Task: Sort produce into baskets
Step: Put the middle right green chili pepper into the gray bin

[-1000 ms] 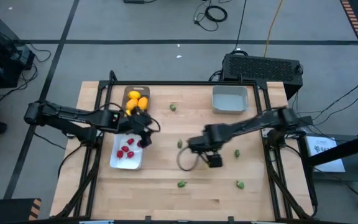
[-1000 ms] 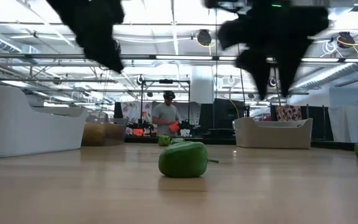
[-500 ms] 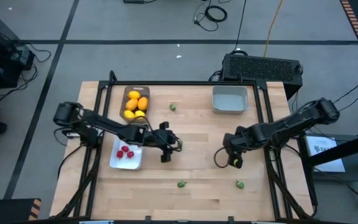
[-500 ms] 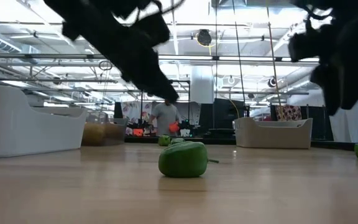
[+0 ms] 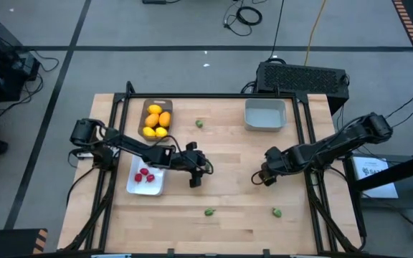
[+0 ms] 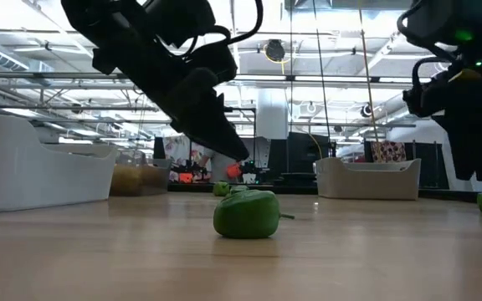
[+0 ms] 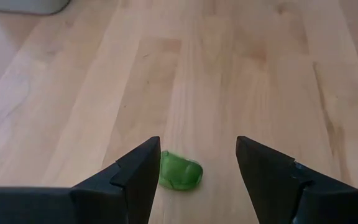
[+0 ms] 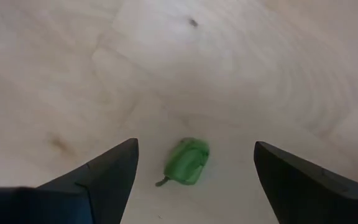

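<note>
With both pincers apart, the left pincer should centre the green piece beside its finger, while the right pincer drops straight over its own green piece.

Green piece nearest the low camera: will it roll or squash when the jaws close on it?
The green piece looks rounded and lumpy with a flattish base, so it probably rocks rather than rolls far. Its smooth, toy-like skin suggests it is light and fairly stiff. A small stem at one side could snag or turn it.

Readable text: none in any view.
White sheet at right edge of high view: print too small to read.
</note>
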{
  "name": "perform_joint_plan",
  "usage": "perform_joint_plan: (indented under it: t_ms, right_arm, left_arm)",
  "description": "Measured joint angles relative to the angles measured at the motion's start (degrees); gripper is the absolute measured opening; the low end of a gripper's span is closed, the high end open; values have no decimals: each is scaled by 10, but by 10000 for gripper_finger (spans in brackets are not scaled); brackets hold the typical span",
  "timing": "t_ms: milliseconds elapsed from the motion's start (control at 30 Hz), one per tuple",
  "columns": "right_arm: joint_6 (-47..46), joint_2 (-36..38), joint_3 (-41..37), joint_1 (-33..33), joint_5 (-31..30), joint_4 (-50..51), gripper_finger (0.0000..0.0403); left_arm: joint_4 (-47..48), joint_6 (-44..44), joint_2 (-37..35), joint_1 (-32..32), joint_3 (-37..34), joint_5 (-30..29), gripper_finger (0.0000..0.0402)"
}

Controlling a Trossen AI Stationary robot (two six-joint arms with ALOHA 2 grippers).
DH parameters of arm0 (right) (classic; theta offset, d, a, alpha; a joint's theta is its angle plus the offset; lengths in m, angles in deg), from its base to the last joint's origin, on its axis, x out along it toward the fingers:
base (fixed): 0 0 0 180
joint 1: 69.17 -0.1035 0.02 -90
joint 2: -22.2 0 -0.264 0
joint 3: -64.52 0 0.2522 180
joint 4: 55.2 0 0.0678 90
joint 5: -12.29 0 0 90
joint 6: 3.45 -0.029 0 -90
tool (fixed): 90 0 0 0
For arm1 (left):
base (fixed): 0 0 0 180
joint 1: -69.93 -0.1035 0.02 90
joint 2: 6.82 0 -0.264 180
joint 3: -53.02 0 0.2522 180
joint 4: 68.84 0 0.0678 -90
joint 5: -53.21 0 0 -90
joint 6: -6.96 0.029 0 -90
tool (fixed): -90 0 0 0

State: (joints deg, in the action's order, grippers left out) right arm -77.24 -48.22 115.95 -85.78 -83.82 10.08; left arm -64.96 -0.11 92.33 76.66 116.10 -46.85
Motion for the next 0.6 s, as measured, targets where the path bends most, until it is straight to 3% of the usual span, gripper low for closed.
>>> perform_joint_plan:
  t_ms: [367, 600]
  right_arm:
    - [-54, 0, -66, -3, 41, -79, 306]
    - [-83, 0, -79, -18, 47, -106, 257]
  left_arm:
    - [-1, 4, 0, 0, 0, 13, 219]
    - [1, 5, 0, 0, 0, 13, 219]
